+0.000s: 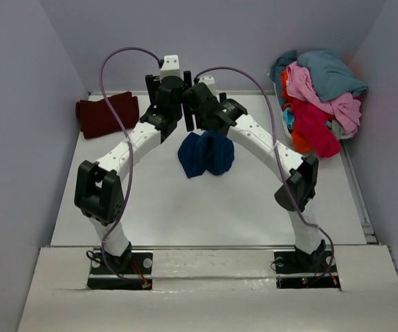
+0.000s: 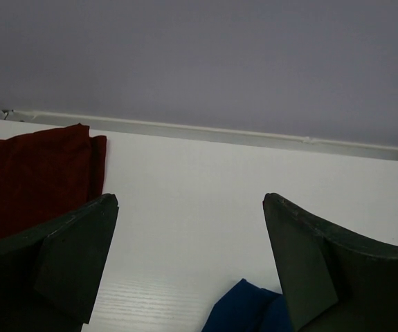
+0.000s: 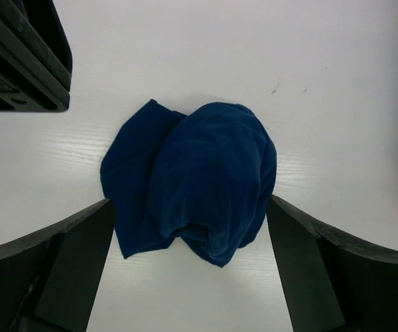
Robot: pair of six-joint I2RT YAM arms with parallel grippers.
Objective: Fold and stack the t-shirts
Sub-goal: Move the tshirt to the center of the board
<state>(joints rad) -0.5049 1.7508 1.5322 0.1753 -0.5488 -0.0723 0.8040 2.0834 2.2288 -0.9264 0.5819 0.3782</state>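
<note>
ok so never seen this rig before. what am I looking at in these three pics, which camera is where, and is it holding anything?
Two white robot arms are bolted at the near edge of a white table, each ending in a two-finger hand. The wide picture comes from a fixed camera above and behind the arms. The other two come from cameras on the wrists, so the dark wedges at the bottom are that arm's own fingers.

On the table: a navy t-shirt bunched in the middle, a maroon t-shirt, apparently folded, at the far left, and a heap of unfolded t-shirts at the far right.

Nothing is held. The left hand stands open over the table. The right hand stands open above the navy t-shirt, which seems to lie loose.
</note>
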